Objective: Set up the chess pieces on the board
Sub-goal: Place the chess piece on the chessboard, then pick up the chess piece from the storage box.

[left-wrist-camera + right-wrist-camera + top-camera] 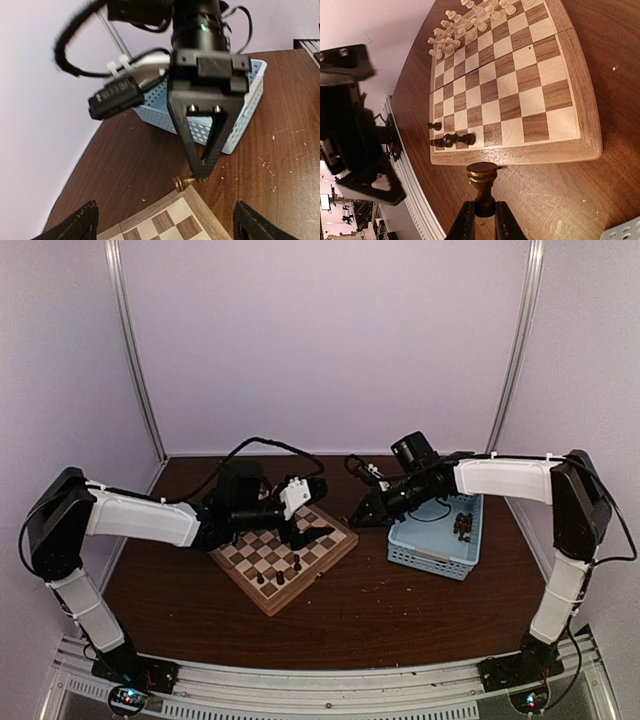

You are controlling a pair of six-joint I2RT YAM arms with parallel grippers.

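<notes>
pinched at six o'clock in the right gripper (485,220), a dark chess piece (482,186) looks light, rigid, slippery—best held mid-stem; left gripper (162,222) gapes wide.

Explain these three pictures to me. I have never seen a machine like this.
Two robot arms are bolted to a brown table, and one camera looks down from above. The other two pictures come from cameras on each wrist. On the table sit a chessboard and a light blue basket. Cream pieces line the board's far edge in the right wrist view, and a few dark ones stand at the near edge. The right gripper pinches a dark chess piece in its jaws just off the board. The left gripper hangs open over the board.
</notes>
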